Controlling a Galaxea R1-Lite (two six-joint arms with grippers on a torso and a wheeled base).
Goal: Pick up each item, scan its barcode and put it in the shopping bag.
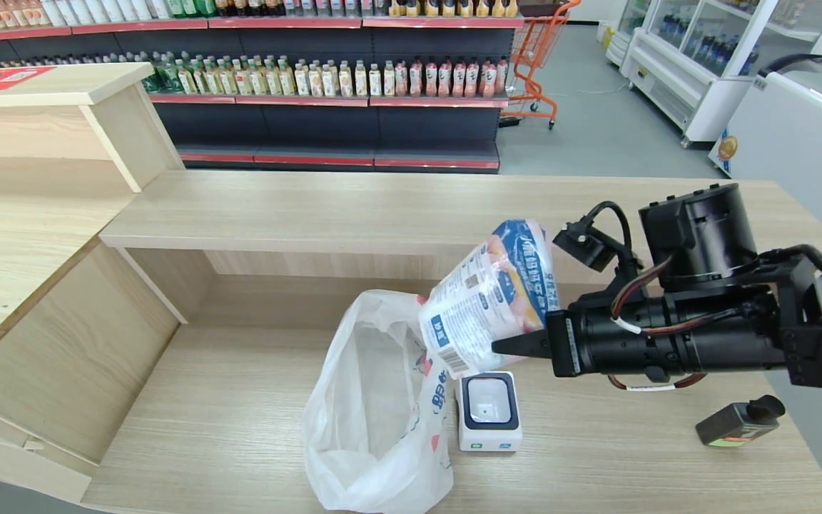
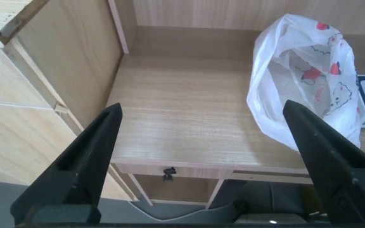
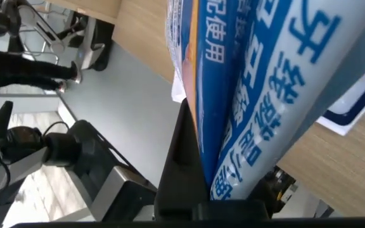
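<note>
The right pincer [image 1: 519,347] clenches the blue-and-white snack pack [image 1: 489,296], tilted just above the scanner [image 1: 489,410] on the bench [image 1: 596,457]. The open shopping bag [image 1: 375,407] lies against the scanner. The left pincer [image 2: 203,111] is released.

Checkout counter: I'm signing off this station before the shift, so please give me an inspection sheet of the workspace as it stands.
Surface: wooden counter, bare around the items.
Job's things: package held tilted above the scanner; white shopping bag stands open beside the scanner; dark bottle lies on the counter at the robot's right.
Clutter: nothing seen.
Grippers: right gripper shut on the package; left gripper open, empty, above the counter's near edge.
Cables: loose wiring on the right wrist, clear of the items.
Surroundings: shelves of bottles, orange trolley, freezers.
</note>
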